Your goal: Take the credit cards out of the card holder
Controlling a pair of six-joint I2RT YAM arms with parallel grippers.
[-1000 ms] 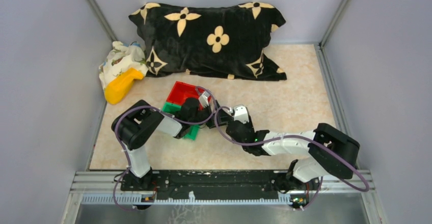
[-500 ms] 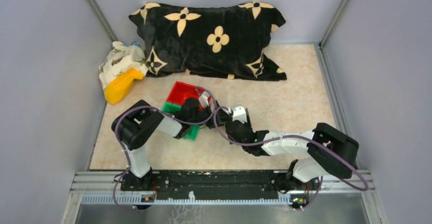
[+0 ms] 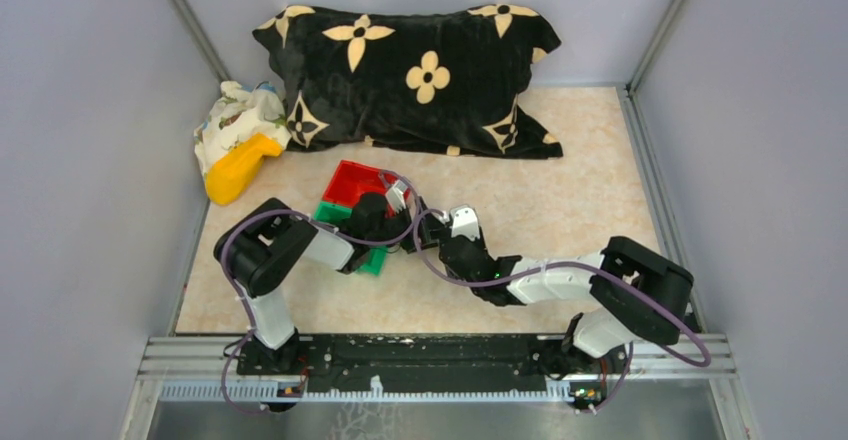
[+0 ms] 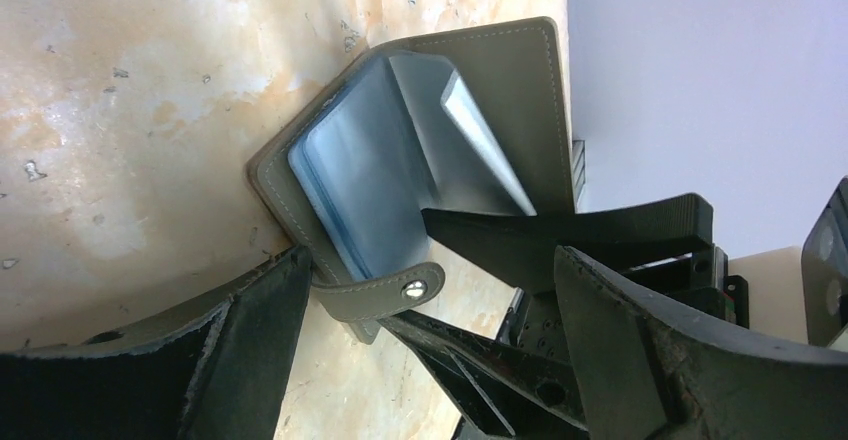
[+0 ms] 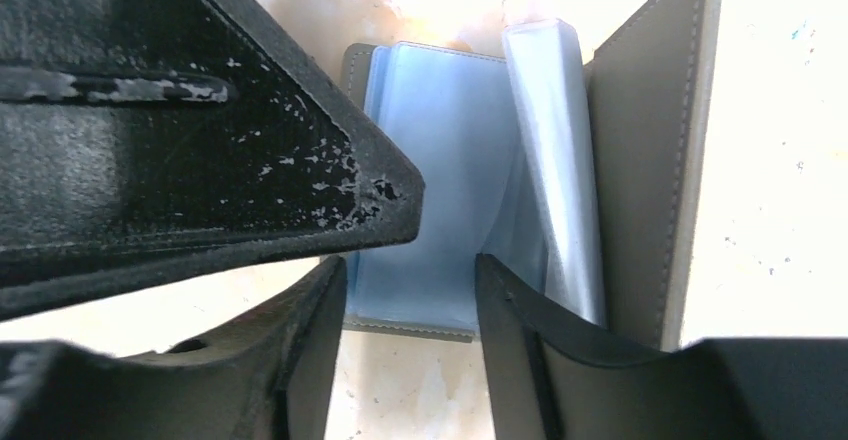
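The right gripper [image 5: 410,330] has its jaws apart with nothing clamped. One tip sits just beside the near edge of the card holder [image 5: 650,160]. The other rests on the stack of clear plastic sleeves [image 5: 430,160], right next to one sleeve that stands lifted off the pile. The holder lies spread open on the table [image 4: 120,110] straight ahead of these tips.

The left gripper [image 4: 430,355] comes in from the opposite side, its jaws wide apart and gripping nothing. One of its fingers [image 5: 200,140] hovers over the holder's outer part without pinning it down. The snap strap [image 4: 380,295] sticks out just beside that finger.

I judge the step in hand to be hunting for a card. The holder is already open, yet no card is out, and I cannot tell which sleeves are filled. The next move calls for the right tips to catch one card's edge alone, not the sleeve, and draw it toward the sleeve's mouth while the left finger presses down.
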